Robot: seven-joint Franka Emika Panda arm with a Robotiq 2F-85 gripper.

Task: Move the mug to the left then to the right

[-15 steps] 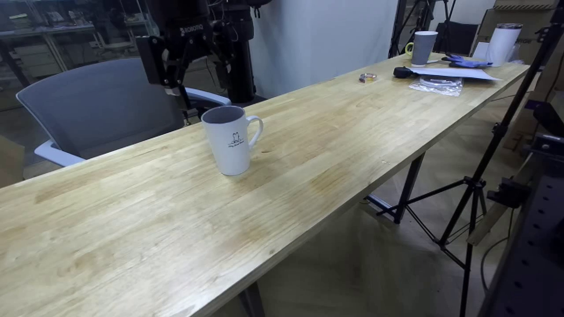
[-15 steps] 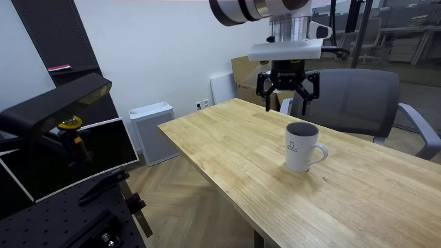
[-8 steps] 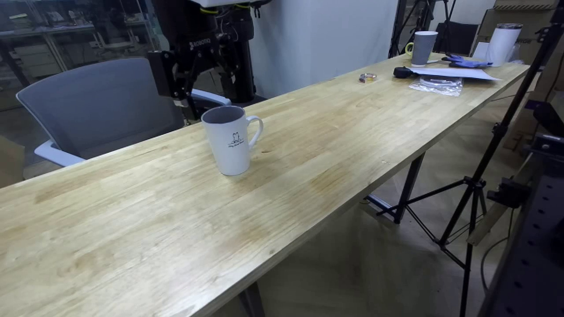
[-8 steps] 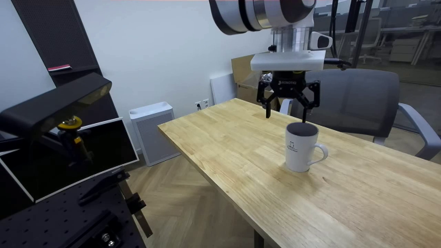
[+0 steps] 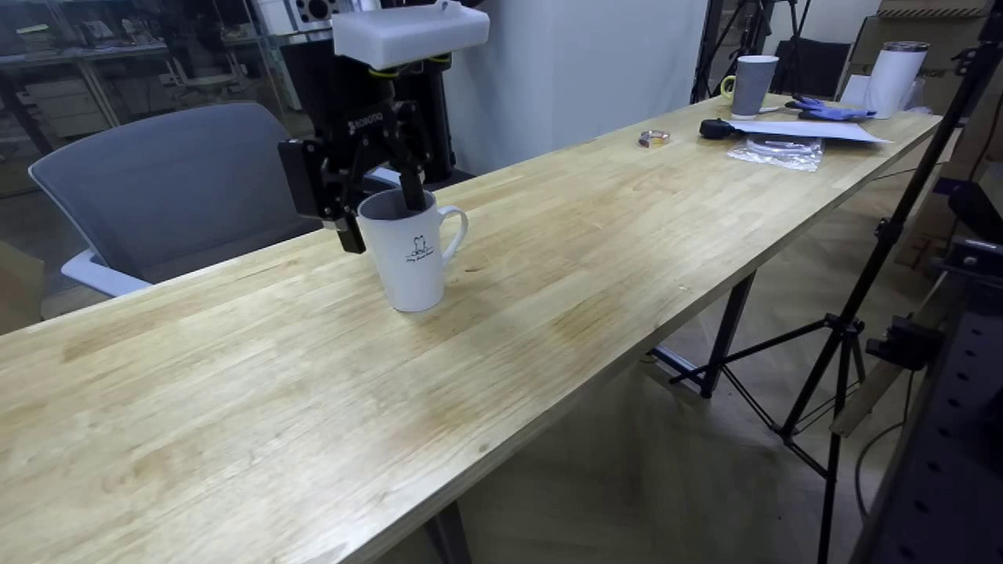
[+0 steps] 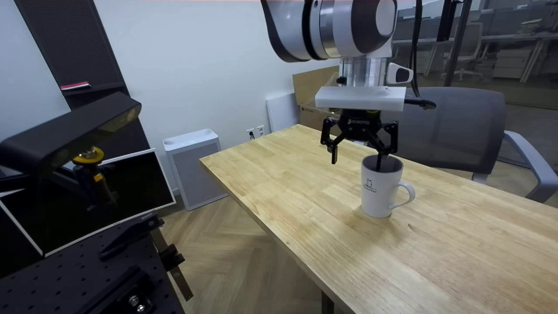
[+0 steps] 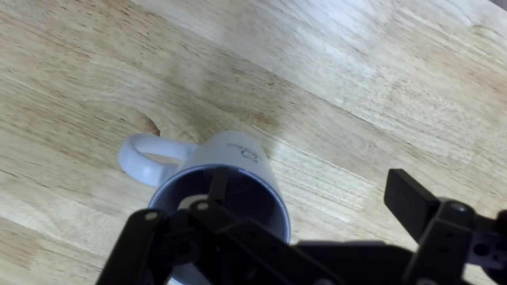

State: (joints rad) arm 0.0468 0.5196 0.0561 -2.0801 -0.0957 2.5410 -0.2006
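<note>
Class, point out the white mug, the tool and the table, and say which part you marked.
White mug [image 5: 401,257], in an exterior view: outer wall.
Tool [image 6: 356,166], in an exterior view: midway between its fingertips.
Table [image 5: 501,333], in an exterior view: bare top.

Grey chair [image 5: 180,188] right beside the wooden table [image 5: 564,235]! In an exterior view the table's far end carries grey cup [image 5: 754,90], tumbler [image 5: 893,82], blue glove [image 5: 832,111], paper [image 5: 819,130], plastic bag [image 5: 783,153], with a tripod [image 5: 841,323] near the table's opposite edge.
</note>
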